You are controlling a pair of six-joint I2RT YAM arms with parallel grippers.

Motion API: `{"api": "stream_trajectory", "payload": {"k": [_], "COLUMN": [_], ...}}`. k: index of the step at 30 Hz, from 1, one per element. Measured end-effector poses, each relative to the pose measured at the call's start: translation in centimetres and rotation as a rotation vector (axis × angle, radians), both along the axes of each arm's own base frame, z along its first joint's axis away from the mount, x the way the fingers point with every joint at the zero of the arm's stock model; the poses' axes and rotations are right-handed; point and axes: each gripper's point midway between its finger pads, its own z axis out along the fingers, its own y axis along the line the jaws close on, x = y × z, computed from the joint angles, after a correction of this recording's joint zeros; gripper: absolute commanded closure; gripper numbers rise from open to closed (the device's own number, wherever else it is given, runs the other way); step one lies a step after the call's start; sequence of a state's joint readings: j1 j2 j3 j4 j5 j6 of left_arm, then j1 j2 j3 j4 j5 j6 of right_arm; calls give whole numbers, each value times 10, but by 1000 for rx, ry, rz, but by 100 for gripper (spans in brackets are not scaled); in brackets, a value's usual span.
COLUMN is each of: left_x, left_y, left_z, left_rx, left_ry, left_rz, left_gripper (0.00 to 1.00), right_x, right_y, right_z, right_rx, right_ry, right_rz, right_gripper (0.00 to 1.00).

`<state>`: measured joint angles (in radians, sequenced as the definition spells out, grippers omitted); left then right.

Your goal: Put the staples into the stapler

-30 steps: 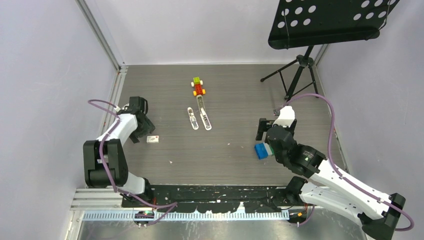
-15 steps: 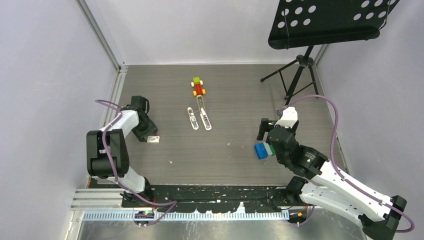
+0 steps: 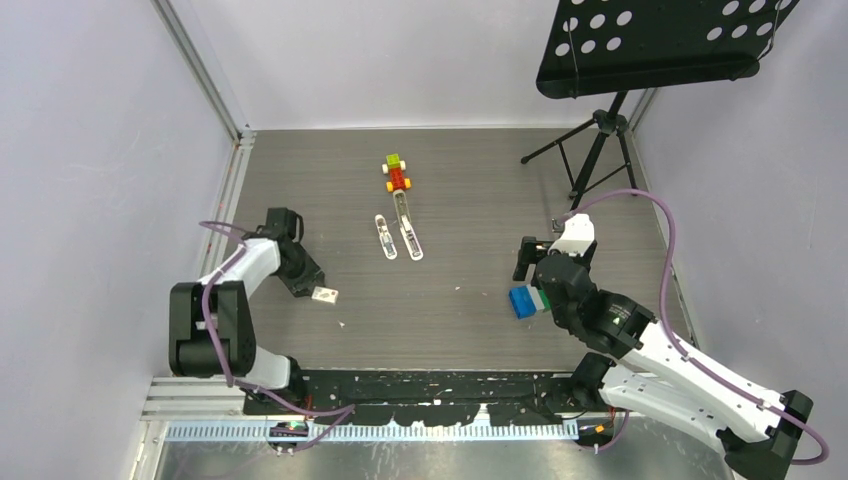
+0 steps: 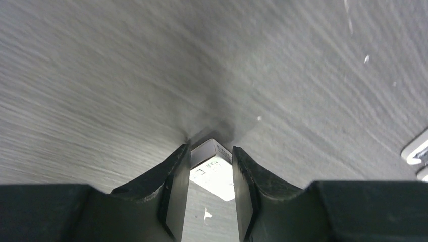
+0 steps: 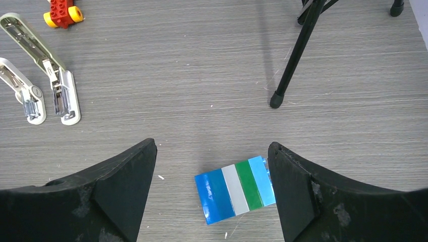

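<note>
A dark grey wood-grain table (image 3: 460, 180) stood between pale walls, with a black music stand (image 3: 650, 45) at its one-o'clock corner. The staples carton (image 4: 214, 171) was clenched between the left gripper's (image 4: 209, 149) jaws, low at the table's eight o'clock. The stapler (image 3: 407, 228), seemingly hinged open, lay apart toward two o'clock of the carton, so loading looked undone. The right gripper (image 5: 212, 166) hung with jaws released above a blue-green-white box (image 5: 236, 187).

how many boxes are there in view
2. A small white carton is gripped in the left pincer; a blue-green-white box lies on the table under the open right pincer. No others show.
</note>
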<state>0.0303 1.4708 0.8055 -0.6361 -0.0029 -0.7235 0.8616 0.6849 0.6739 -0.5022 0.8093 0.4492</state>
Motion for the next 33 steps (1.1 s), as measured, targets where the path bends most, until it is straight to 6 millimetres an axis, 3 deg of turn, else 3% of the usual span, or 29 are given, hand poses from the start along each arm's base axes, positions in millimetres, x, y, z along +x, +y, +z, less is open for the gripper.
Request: {"api": "stream_trajectory", "payload": {"k": [6,12,17,19,22,27,33], "left_x": [-21,-34,-38,-37,-39,-46,-45], "left_y": [-30,-60,-57,-52,-48,-46,-53], "left_z": [1,14,23,29,31,16,4], "left_rx": [-80,-132,-123,-104,-85,-70,-101], "left_ry": [-25,-94,-150,-193,-219,-189,-187], "left_rz": [-2,-16,8,21,29,2,-33], "left_gripper": [59,43,24,21,25,35,49], "right_x": [2,3,4,4,5,6,7], "right_y": [3,6,8,10,12,14,19], "right_z": [-7,-14,-19,-21,-24,-30,-34], "right_rx": [-23,-45,-59,-63,-71,-89,-92], "right_ry": [24,45,63,69,79,98,112], "right_rz": [6,8,16,20,23,28,44], "right_gripper": [15,15,15,15,15,15,15]}}
